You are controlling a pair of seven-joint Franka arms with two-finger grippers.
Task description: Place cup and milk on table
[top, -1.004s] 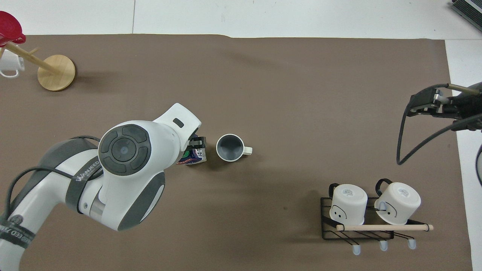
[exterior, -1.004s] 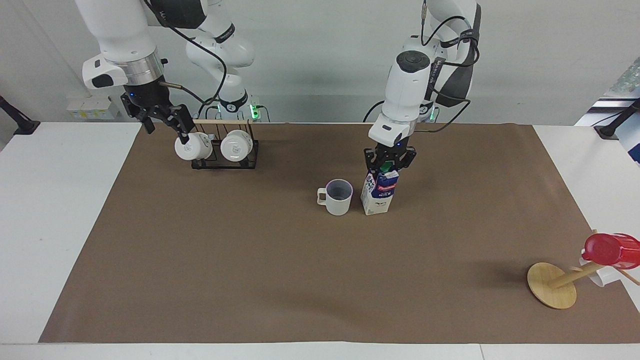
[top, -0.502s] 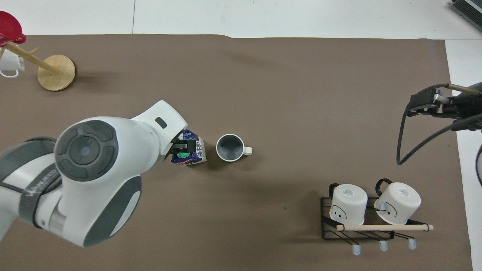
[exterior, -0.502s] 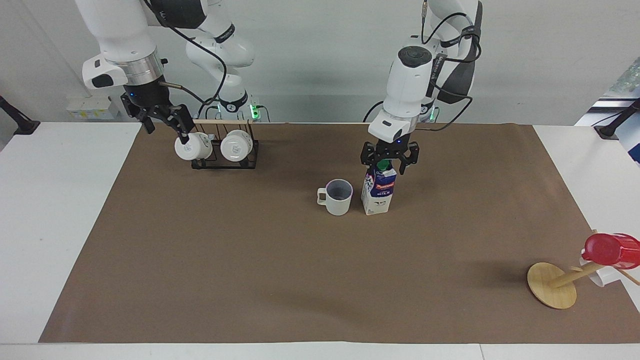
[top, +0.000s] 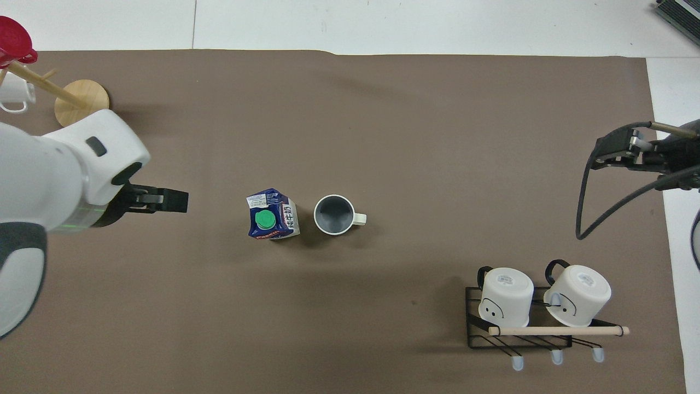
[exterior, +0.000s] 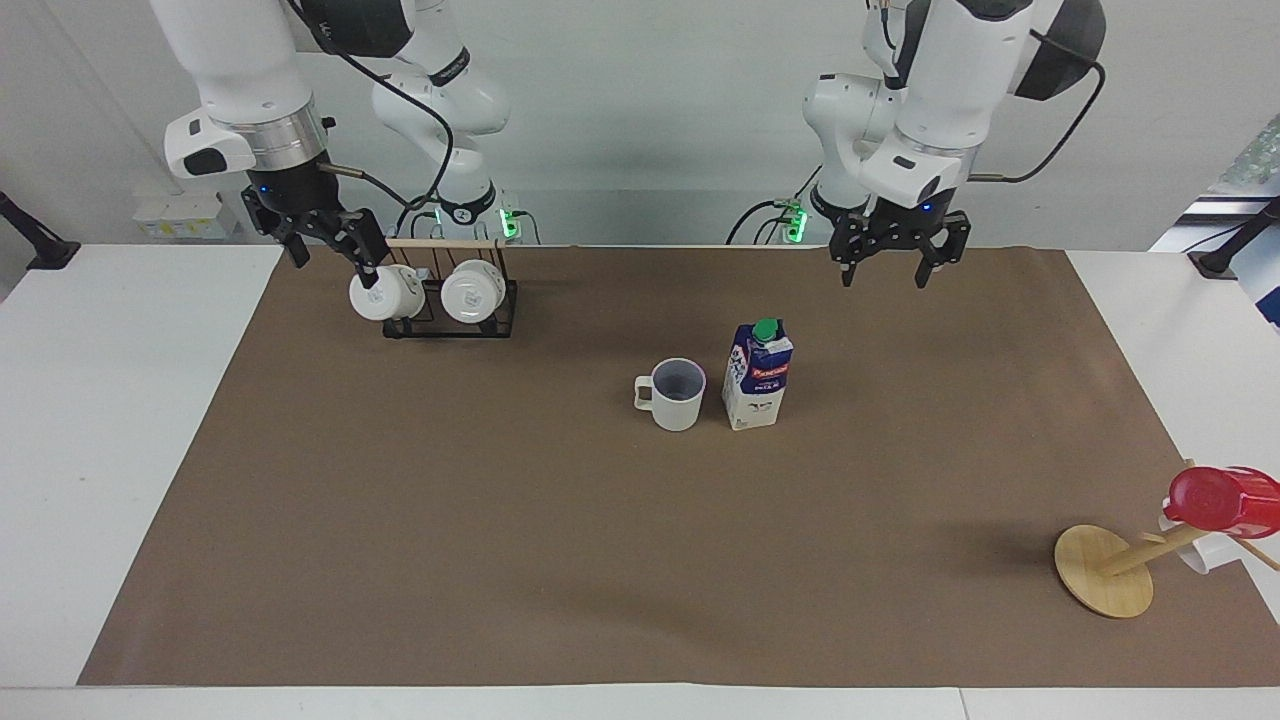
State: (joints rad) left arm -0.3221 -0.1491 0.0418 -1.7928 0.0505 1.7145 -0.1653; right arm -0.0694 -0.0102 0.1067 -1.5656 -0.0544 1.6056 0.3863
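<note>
The cup, off-white with a grey-blue inside, stands upright on the brown paper of the table near its middle. Close beside it, toward the left arm's end, the blue-and-white milk carton stands upright with its green cap on top. Nothing touches either one. My left gripper hangs open and empty, raised well above the paper and apart from the carton. My right gripper waits open in the air by the mug rack.
A black wire rack with two glossy white mugs stands near the robots at the right arm's end. A round wooden disc with a peg and a red cup stands at the left arm's end.
My left gripper opened off the milk carton's top, then rose and drew away toward the left arm's end. The carton stays standing. The right arm has not moved.
</note>
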